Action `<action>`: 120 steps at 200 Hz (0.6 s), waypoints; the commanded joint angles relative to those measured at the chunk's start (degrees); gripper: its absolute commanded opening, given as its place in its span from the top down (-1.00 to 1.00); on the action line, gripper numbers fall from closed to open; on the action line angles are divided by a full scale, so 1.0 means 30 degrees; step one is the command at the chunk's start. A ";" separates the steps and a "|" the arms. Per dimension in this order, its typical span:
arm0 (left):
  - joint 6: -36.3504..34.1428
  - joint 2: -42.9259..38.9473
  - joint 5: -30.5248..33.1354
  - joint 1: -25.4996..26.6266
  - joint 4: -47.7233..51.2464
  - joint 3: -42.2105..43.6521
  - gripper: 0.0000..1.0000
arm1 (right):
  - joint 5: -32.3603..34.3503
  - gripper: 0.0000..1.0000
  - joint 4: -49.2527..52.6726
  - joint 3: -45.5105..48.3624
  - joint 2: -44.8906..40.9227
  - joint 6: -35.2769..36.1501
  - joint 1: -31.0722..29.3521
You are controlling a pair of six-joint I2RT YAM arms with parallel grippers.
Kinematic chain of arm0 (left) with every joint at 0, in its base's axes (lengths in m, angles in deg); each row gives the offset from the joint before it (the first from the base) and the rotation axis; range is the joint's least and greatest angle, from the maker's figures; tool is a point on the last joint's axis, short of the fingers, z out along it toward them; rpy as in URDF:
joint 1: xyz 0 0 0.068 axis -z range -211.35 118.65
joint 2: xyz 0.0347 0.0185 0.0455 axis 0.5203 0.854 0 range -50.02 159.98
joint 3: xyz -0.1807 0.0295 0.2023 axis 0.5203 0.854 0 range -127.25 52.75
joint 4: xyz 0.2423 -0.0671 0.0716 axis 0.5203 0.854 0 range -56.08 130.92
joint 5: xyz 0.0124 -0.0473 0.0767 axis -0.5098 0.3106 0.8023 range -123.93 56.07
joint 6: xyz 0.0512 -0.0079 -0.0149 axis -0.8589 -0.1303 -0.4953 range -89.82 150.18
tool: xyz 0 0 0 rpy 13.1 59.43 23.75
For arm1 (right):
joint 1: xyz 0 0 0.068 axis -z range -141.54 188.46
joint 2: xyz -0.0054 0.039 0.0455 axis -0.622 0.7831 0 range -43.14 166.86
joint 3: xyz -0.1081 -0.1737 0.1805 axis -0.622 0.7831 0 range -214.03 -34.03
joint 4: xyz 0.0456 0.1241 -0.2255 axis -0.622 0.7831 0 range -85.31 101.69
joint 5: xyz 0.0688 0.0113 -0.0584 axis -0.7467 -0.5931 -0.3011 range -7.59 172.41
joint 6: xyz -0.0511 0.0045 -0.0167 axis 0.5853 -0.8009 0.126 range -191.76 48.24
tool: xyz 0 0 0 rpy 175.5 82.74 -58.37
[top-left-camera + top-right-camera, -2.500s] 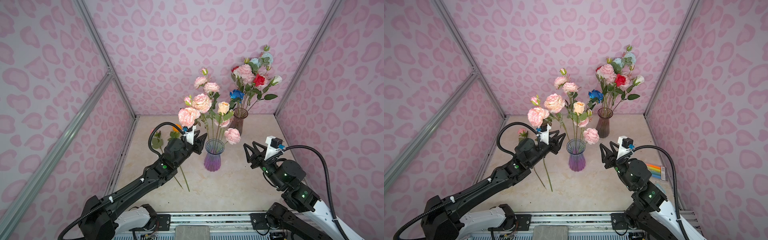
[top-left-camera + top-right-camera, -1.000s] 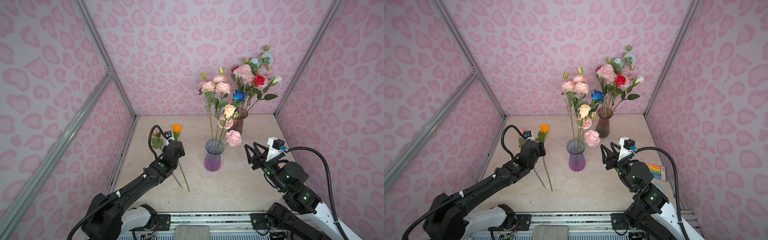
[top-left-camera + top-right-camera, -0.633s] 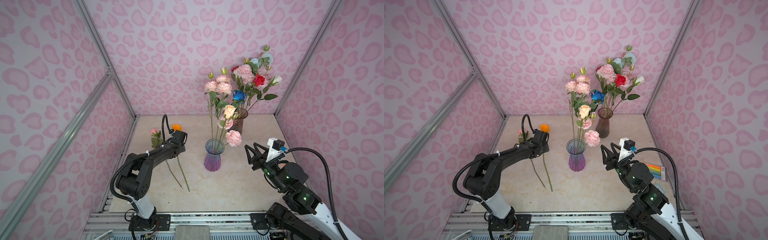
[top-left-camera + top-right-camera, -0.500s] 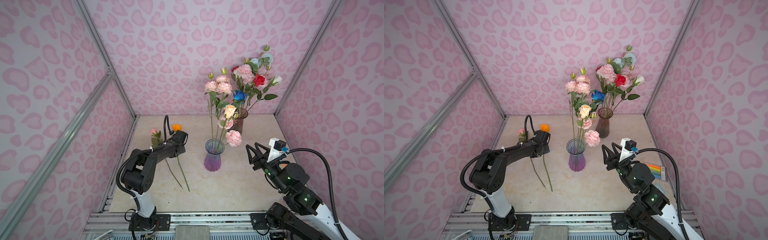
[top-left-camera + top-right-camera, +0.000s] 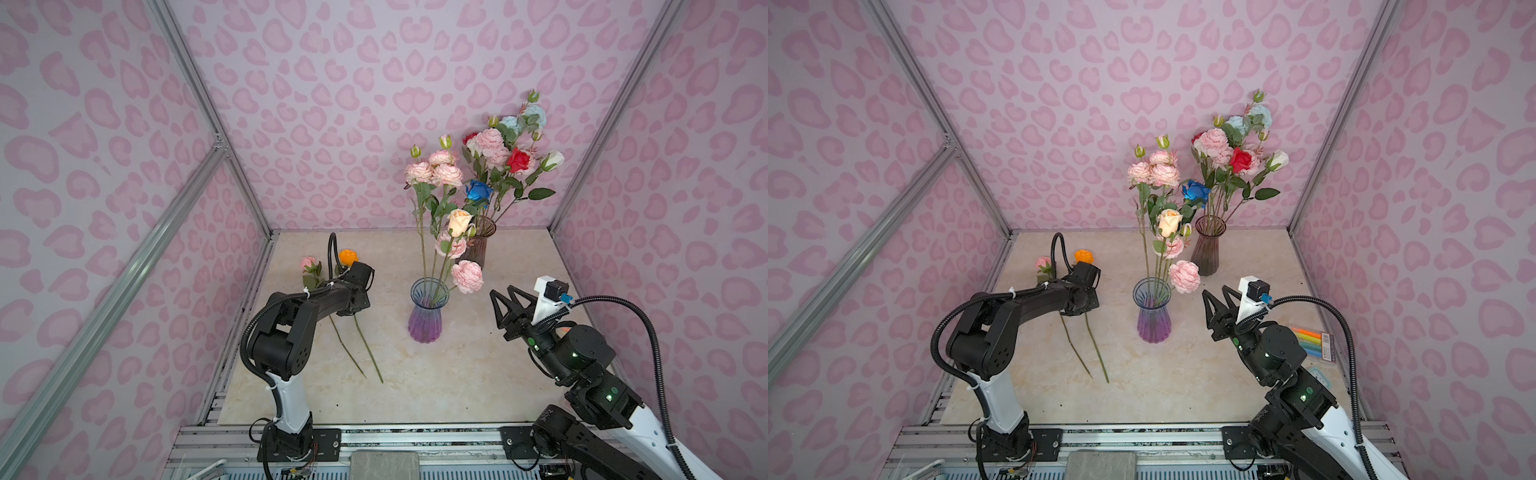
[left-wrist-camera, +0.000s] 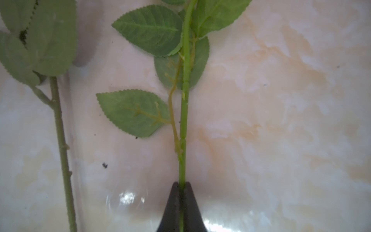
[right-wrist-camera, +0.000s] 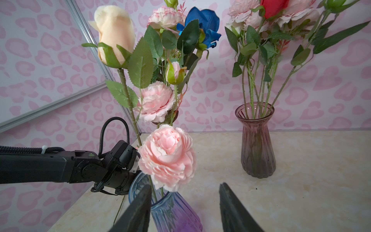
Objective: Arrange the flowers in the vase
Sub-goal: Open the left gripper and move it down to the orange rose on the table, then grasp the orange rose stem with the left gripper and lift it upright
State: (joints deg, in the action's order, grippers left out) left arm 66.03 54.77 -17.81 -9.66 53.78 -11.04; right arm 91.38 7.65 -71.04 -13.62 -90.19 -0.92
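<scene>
Two flowers lie on the floor at the left: an orange rose [image 5: 348, 257] and a small pink bud [image 5: 308, 262], with long green stems. My left gripper [image 6: 182, 183] points down over them [image 5: 356, 307] and is shut on the orange rose's stem [image 6: 183, 124]. The bud's stem [image 6: 62, 144] lies free beside it. A blue-purple vase [image 5: 424, 320] [image 5: 1152, 320] in the middle holds pink peony sprays [image 5: 467, 276] and a cream rose [image 5: 459, 218]. My right gripper [image 5: 503, 291] [image 7: 185, 184] hovers open to the right of this vase, empty.
A mauve vase [image 5: 478, 245] [image 7: 256, 144] at the back holds pink, red, white and pale blue flowers [image 5: 517, 160]. A pack of coloured markers [image 5: 1312, 343] lies by the right wall. Pink patterned walls and aluminium posts enclose the floor on three sides.
My left arm left a pink spray standing in the blue-purple vase, swung left, dropped onto the lying flowers and shut on a stem. The right arm barely moved.
</scene>
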 commanded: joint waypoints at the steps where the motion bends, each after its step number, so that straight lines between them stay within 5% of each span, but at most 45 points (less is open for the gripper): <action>1: -0.0443 -0.2319 -0.0210 -0.0024 -0.0450 0.0245 0.94 | -0.0092 -0.10 -0.0082 -0.0139 0.0014 -0.0091 -0.0020; 59: -0.2590 -1.1068 -0.2996 0.0564 -0.4319 0.1508 0.94 | -0.2410 -0.07 0.0328 -0.1561 0.1368 0.0489 -0.0029; 120: -0.5652 -1.7308 -0.5733 0.2943 -1.5836 0.4356 0.94 | -0.2040 -0.03 -0.0376 -0.2047 0.1977 0.0265 -0.0050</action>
State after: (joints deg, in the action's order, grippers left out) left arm 53.88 5.14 -30.86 -2.03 25.37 1.44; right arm 85.81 8.00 -76.70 -8.35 -89.12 -0.96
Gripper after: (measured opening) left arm 0.064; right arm 0.521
